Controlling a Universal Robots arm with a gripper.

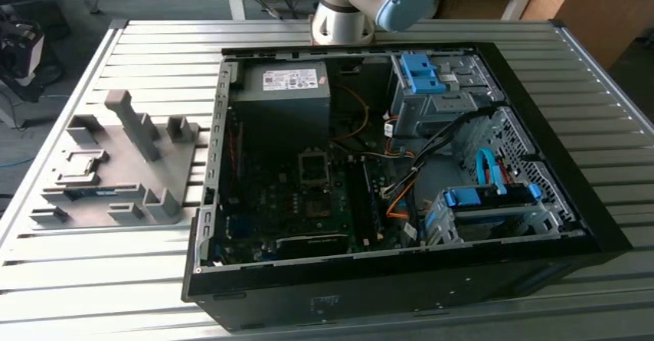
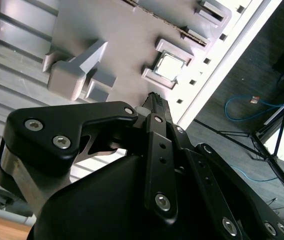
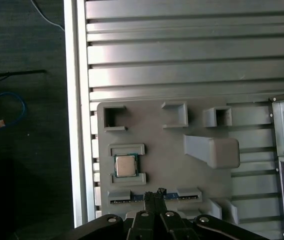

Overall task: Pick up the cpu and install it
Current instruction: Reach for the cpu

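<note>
Claw (image 3: pixel 155 192) narrow and empty, near cpu (image 3: pixel 125 165) in grey tray (image 3: pixel 172 160), exterior view adds open PC case (image 1: pixel 358 295)

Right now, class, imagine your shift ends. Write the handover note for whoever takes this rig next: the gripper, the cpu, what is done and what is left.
Gripper: shut and holding nothing. It is over the grey holder and not touching the cpu.
Cpu: lies flat in its framed pocket on that holder in both wrist views, outside the open PC case.
Done: nothing shows as done; the cpu is not yet picked up.
Left: the whole job, both the pick-up and the install in the case.
</note>
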